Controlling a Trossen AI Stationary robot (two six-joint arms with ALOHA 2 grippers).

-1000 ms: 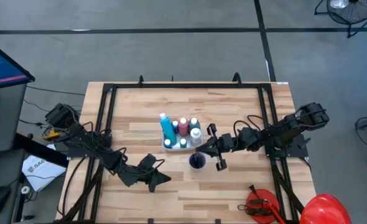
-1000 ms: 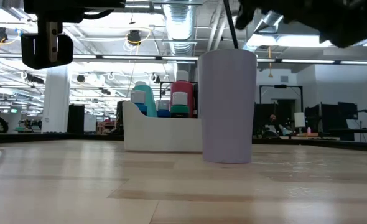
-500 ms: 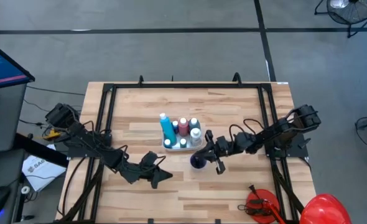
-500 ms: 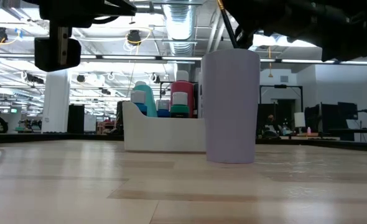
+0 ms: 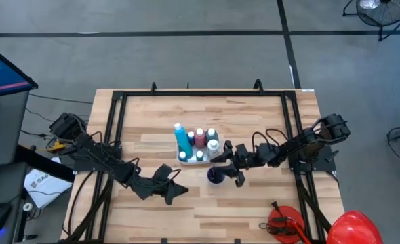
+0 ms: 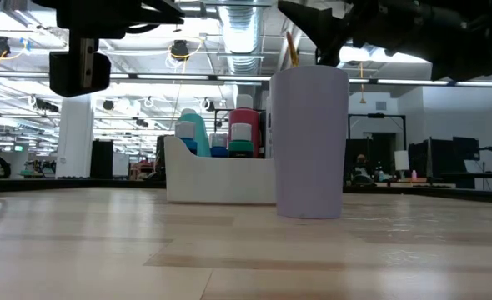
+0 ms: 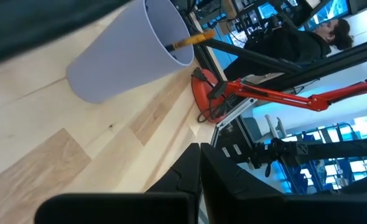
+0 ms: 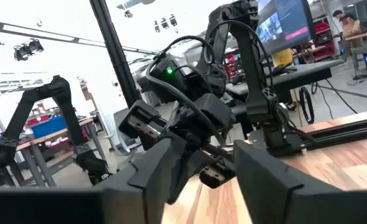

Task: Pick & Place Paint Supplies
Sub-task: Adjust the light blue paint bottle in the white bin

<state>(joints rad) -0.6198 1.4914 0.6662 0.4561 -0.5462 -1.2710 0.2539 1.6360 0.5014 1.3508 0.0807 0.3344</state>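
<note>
A lavender cup [image 5: 215, 176] stands upright on the wooden table, just in front of a white tray [image 5: 198, 156] holding several paint bottles [image 5: 184, 141]. A brush [image 6: 291, 48] stands in the cup, leaning on the rim, its yellowish stem sticking out of the mouth [image 7: 186, 41]. My right gripper [image 5: 231, 165] hovers open right above the cup's mouth [image 6: 321, 29]; its fingers [image 8: 165, 165] have nothing showing between them. My left gripper [image 5: 180, 192] is shut, held above the table to the cup's left and nearer the front edge.
A red lamp base with a black plug and cord on it stands near the front right corner, with a red dome [image 5: 352, 227] beyond the table's edge. Black frame rails [image 5: 118, 122] run along the table's left, far and right sides. Bare wood lies left of the tray.
My right gripper has sunk a little toward the cup, rolled about its own axis and opened, letting go of the brush. The brush, held slanting above the cup before, has dropped deeper into it and now leans on the rim.
</note>
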